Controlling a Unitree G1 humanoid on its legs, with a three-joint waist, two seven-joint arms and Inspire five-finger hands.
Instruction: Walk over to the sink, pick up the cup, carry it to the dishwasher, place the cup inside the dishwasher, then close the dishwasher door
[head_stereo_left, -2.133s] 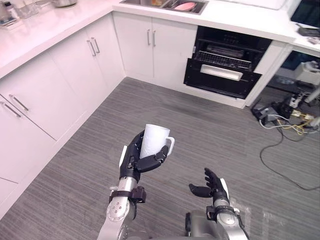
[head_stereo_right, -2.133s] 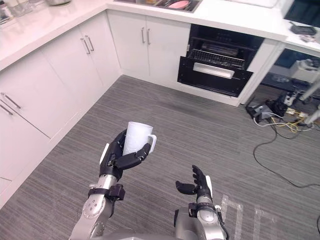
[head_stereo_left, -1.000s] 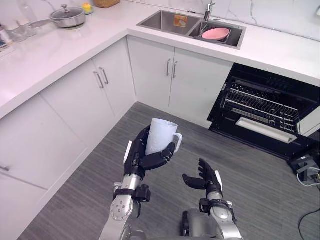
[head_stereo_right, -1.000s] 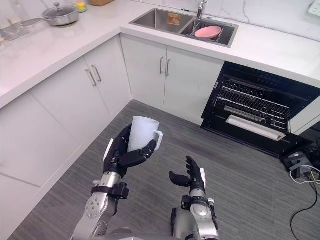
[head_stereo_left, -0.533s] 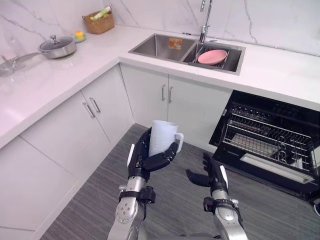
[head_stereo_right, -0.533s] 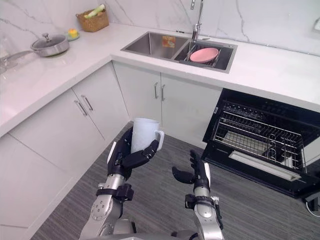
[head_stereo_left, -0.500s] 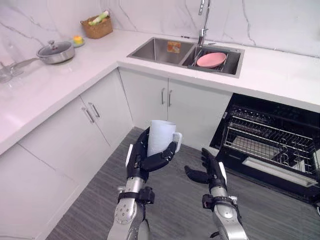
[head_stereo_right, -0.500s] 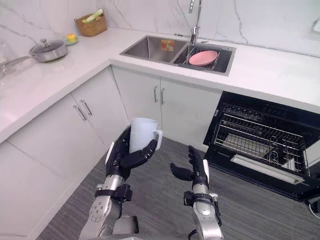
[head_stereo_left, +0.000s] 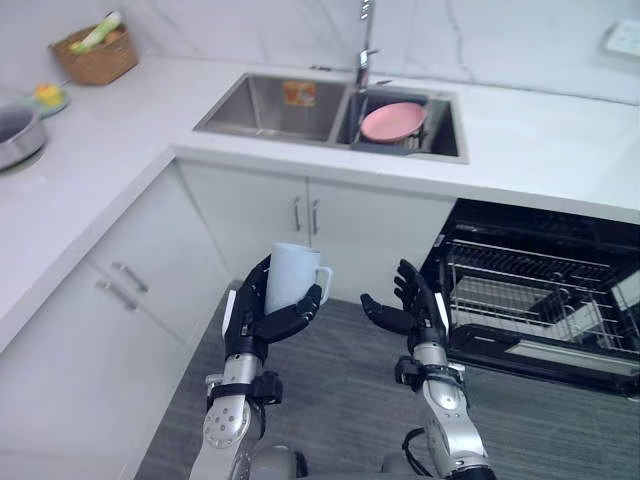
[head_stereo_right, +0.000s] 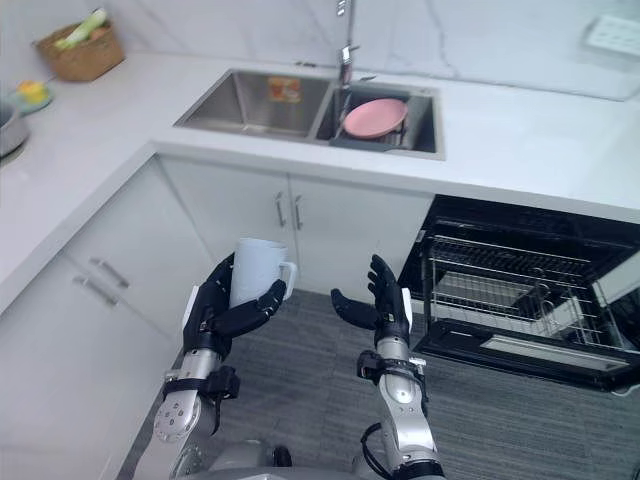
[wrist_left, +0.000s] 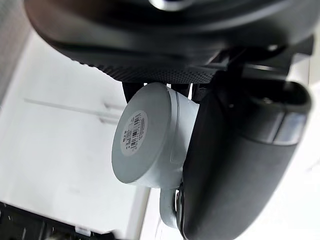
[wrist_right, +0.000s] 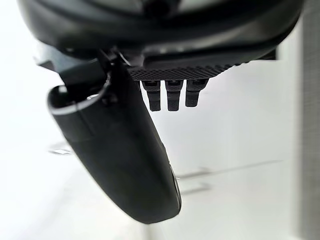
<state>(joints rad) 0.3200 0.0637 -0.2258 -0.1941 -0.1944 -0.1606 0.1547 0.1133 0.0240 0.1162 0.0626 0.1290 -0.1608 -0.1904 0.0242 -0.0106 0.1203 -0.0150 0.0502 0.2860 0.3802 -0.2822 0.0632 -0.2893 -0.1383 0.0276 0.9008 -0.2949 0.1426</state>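
One white cup (head_stereo_left: 291, 276) stands upright in the curled grip of my left hand (head_stereo_left: 255, 322); my right hand (head_stereo_left: 414, 306), just beside it, spreads empty; dishwasher (head_stereo_left: 540, 296) gaping beyond it.

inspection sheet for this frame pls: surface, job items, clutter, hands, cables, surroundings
Surface: white countertop, L-shaped, with a two-basin sink set in it.
Job's things: cup, white, upright, off the counter in the left hand; dishwasher under the counter at right, door down, wire rack visible inside.
Clutter: pink plate in the right basin; basket and pan on the counter at far left.
Hands: left hand has its fingers curled round the cup; right hand open, holding nothing, beside it.
Cables: black one looped by the right forearm, a bit of white one on the floor at the far right edge.
Surroundings: white cabinets, grey floor, faucet behind the sink.
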